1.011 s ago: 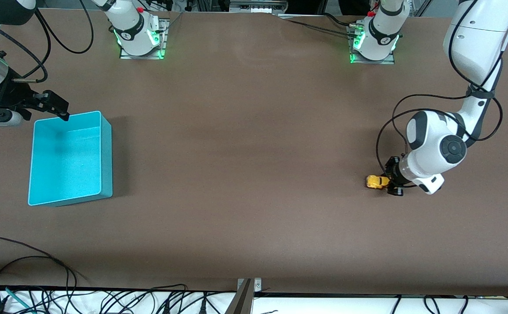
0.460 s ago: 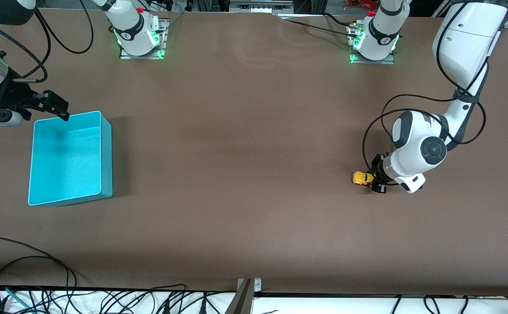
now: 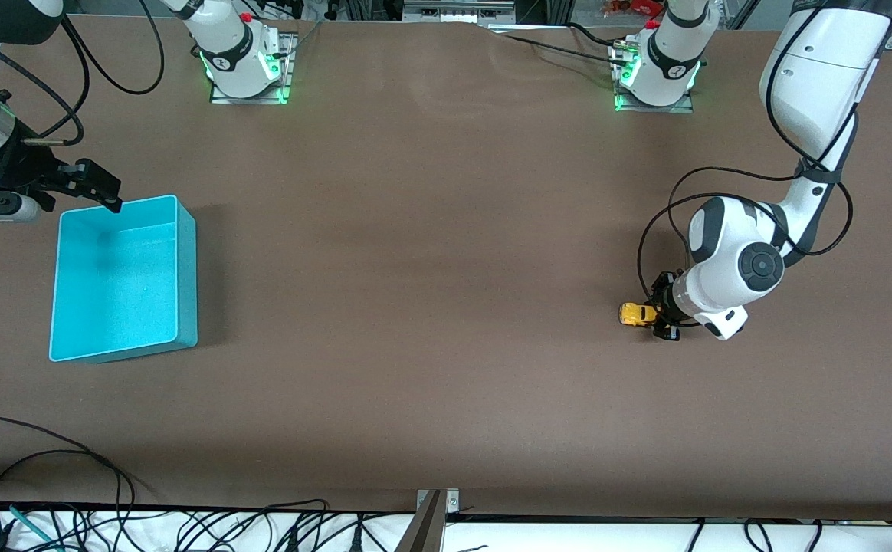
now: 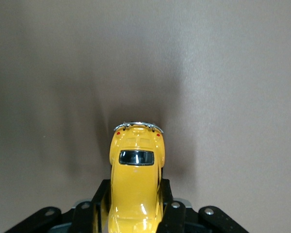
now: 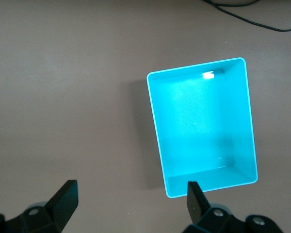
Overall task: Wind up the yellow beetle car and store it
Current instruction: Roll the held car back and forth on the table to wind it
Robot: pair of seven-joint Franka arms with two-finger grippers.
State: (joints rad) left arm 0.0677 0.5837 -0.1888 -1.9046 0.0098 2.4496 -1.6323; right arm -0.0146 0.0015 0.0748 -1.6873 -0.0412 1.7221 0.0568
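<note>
Brown table (image 3: 431, 307) | yellow beetle car (image 4: 136, 184) pinched between left gripper (image 4: 136, 213) fingers

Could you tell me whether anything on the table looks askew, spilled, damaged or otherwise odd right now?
Nothing stands out. The yellow beetle car sits upright and intact on the table, clamped in the left gripper. The turquoise bin stands upright and empty, with the right gripper open over its corner.

Beetle car (image 3: 634, 313) toward the left arm's end of the table (image 3: 431, 268), bin (image 3: 122, 277) toward the right arm's.
</note>
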